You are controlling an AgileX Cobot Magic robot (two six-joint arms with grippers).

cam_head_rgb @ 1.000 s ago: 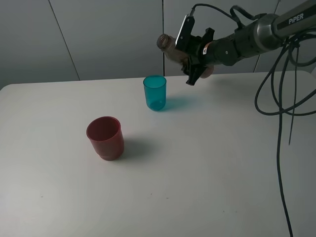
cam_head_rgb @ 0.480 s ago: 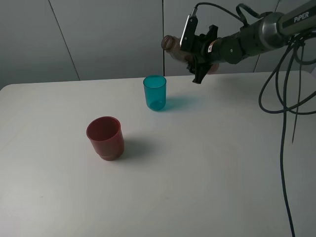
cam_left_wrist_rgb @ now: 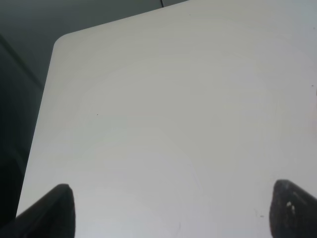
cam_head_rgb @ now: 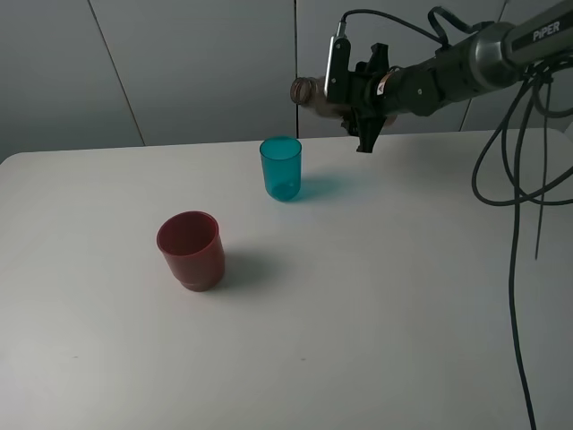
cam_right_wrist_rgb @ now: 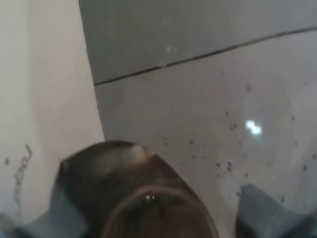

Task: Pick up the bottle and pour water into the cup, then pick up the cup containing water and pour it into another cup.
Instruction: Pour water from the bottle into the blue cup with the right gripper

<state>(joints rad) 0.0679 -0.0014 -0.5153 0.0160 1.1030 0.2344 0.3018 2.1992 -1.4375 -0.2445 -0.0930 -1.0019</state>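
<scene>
While the bottle [cam_head_rgb: 313, 97] lay tipped almost level in the air, its open neck pointing toward nine o'clock in the high view, I had my right pincer [cam_head_rgb: 358, 94] clamped tight around its body. The wrist view showed only the dark brown bottle [cam_right_wrist_rgb: 133, 198] filling the space between the jaws. The neck hung above the teal cup [cam_head_rgb: 281, 168], at about one o'clock from the cup's rim and well clear of it. I saw no stream of water, and I could not tell whether the teal cup held any. The red cup [cam_head_rgb: 190, 250] stood upright on the surface [cam_head_rgb: 358, 313] at about eight o'clock from the teal one, apart from it and untouched. My left pincer [cam_left_wrist_rgb: 173, 213] hung over bare surface with its jaws wide apart and nothing between them. By my reckoning the pick-up was done and the first pour was in hand. Left to do were setting the bottle down, lifting the teal cup and emptying it into the red one.
</scene>
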